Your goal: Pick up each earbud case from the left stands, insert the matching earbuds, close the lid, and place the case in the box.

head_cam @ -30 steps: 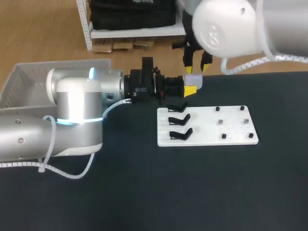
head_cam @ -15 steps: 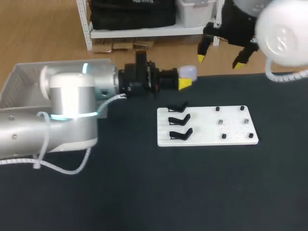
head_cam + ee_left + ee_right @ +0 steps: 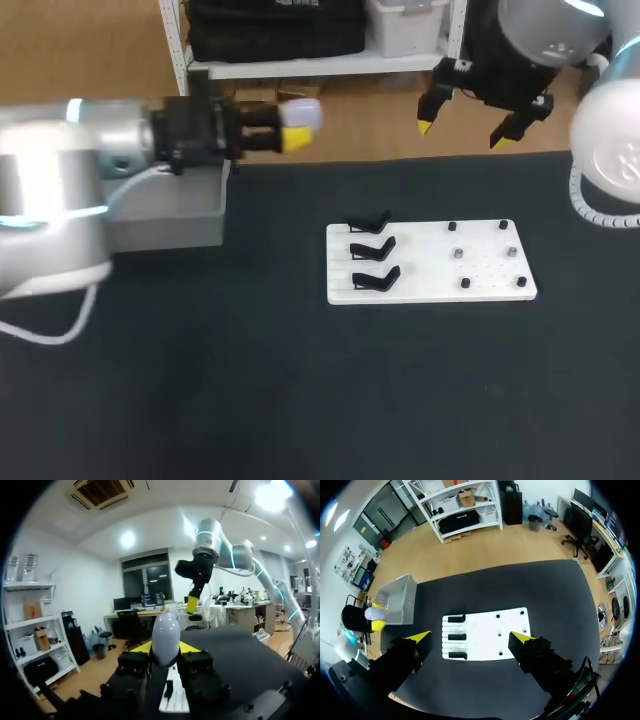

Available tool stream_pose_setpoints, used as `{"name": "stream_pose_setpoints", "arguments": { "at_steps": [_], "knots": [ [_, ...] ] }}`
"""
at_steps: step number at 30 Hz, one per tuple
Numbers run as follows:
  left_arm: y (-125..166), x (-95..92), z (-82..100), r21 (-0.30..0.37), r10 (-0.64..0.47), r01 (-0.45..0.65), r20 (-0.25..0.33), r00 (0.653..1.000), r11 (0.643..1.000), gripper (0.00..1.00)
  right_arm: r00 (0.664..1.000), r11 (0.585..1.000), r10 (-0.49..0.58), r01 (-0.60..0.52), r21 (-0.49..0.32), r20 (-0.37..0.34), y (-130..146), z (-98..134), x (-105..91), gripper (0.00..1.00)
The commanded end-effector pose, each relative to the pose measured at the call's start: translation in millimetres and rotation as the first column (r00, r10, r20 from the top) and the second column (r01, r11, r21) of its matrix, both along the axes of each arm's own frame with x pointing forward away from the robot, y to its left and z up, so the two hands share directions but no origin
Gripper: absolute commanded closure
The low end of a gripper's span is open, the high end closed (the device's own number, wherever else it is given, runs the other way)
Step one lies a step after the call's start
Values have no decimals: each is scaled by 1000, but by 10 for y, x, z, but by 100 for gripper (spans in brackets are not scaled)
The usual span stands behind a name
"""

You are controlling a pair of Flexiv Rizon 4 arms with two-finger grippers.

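Holding a white case (image 3: 302,112) tight, the left claw (image 3: 296,128) sticks out sideways in the air, close to the far corner of the gray box (image 3: 165,215). Its two yellow fingers press on the case, one from each side. The right claw (image 3: 462,133) hangs high up with its fingers wide apart, well away from the white board (image 3: 430,290). The board lies on the black table (image 3: 300,400) and has three black stands (image 3: 373,247) on it.
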State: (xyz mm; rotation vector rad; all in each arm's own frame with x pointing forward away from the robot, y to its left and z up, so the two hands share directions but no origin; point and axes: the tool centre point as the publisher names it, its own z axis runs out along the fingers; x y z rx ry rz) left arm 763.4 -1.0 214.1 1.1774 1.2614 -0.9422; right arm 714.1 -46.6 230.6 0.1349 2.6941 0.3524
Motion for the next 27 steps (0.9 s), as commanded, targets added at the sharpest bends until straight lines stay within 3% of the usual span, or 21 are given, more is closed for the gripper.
{"name": "stream_pose_setpoints", "arguments": {
  "at_steps": [1, 10, 27],
  "knots": [
    [854, -168, 31, 2, 99, -99, 19, 995, 995, 100, 1000, 1000, -11, 11, -1, 29, -6, -8, -29, 0],
    [1565, 96, -378, -3, 221, -221, -13, 975, 975, 100, 1000, 1000, -11, 11, -1, 29, -6, -8, -29, 0],
    [2227, 648, -1057, 63, 327, -322, -107, 939, 945, 100, 1000, 1000, -11, 11, -1, 29, -6, -8, -29, 0]
  ]
}}
